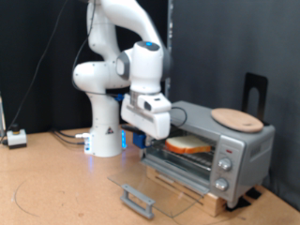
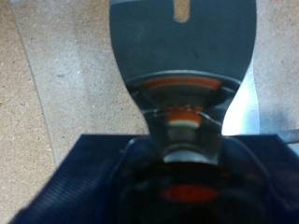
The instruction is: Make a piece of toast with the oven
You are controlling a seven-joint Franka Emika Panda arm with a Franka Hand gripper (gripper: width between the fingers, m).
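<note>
The tool (image 1: 159, 131) hung at the front upper edge of the oven (image 1: 211, 150), at its corner toward the exterior view's left, just above the open mouth. Its fingers stood partly apart, blurred dark shapes close to the lens in the wrist view.

The piece of toast (image 1: 187, 145) lay flat inside the oven on the rack, just below and beside the tool, its pale face and brown crust showing through the opening. The glass door (image 1: 155, 185) was dropped down flat toward the exterior view's bottom left, its grey handle (image 1: 138, 199) at the outer edge, leaving the mouth open in front.

A round wooden plate (image 1: 236, 118) rested on the oven's roof, toward the exterior view's right. The knobs (image 1: 225, 167) sat on the front panel, well clear of the tool. The brown worktop (image 1: 56, 187) stretched to the exterior view's left.
</note>
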